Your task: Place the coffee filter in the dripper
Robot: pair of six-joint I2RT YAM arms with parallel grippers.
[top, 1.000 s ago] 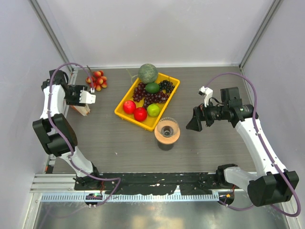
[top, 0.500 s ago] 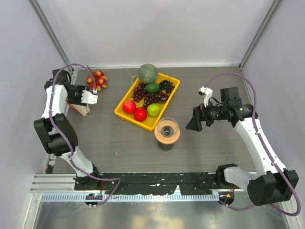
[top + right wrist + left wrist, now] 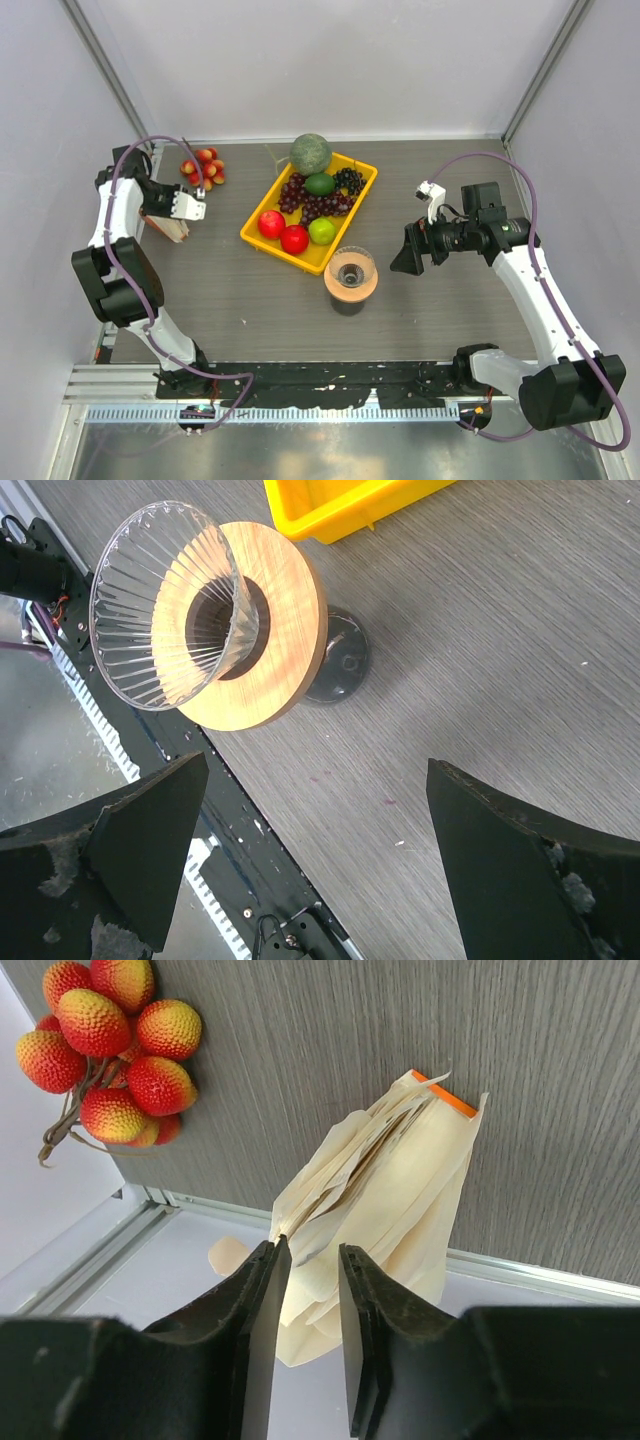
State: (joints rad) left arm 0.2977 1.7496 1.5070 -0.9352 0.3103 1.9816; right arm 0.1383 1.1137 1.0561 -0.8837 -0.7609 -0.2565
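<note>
The left gripper point(image 3: 190, 206) hangs over a beige bundle of papers point(image 3: 175, 229) at the far left of the table point(image 3: 250, 300), near a bunch of red fruit point(image 3: 204, 167). The clear dripper point(image 3: 352, 266) sits in a wooden ring point(image 3: 352, 290) just beside a yellow tray point(image 3: 278, 250) of fruit. The right gripper point(image 3: 408, 256), jaws spread, faces it.

You are looking down from fixed overhead camera, sitting above and behind arm bases point(image 3: 185, 378), taking in whole dark grey wood-grain table point(image 3: 230, 290) from afar. Left wrist camera is peering close past its own black fingers point(image 3: 255, 1320) at beige bundle of folded papers point(image 3: 390, 1210) and cluster of red-yellow bumpy fruits point(image 3: 110, 1050) by table's left edge; overhead is showing both, small, far left. Right wrist camera is facing down slantwise, farther off, at clear ribbed cone dripper point(image 3: 165, 605) in tan wooden ring point(image 3: 285, 640); overhead is sharing these near centre.
</note>
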